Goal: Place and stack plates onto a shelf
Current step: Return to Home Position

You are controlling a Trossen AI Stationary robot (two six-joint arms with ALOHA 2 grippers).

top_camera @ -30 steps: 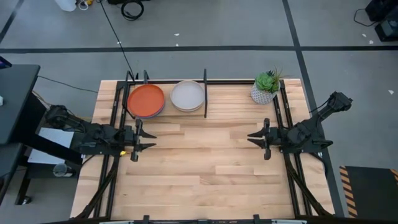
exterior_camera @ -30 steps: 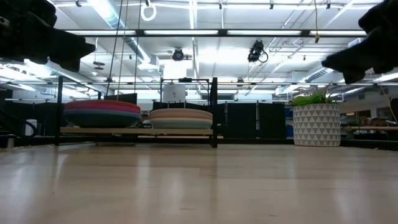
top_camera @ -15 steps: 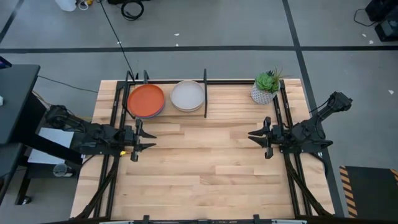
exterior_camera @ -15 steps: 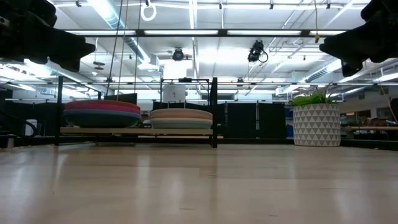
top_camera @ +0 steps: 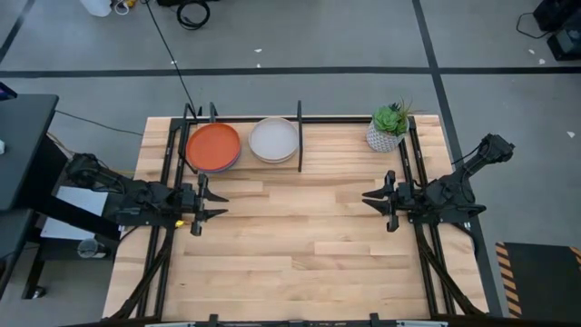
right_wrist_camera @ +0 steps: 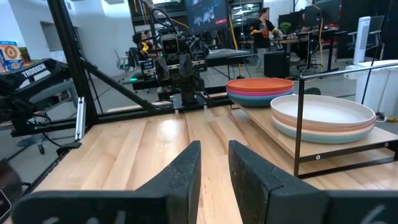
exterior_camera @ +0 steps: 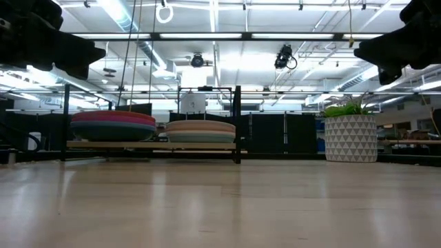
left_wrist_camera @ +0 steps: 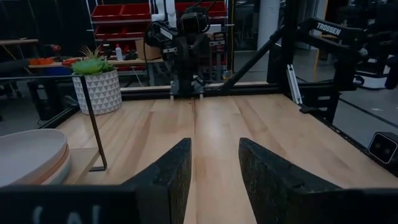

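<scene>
The black shelf stands at the table's far edge, left of centre. Its left bay holds a stack of plates with an orange one on top; its right bay holds a stack with a cream-white one on top. Both stacks lie flat on the shelf's board, as the low view and the right wrist view also show. My left gripper is open and empty at the table's left side, in front of the shelf. My right gripper is narrowly open and empty at the right side.
A small potted green plant stands at the far right, next to the right arm's black mounting frame. The bare wooden tabletop stretches between the two grippers and toward the near edge.
My right gripper has risen a little, then held still. The plates and my left gripper have not moved.
</scene>
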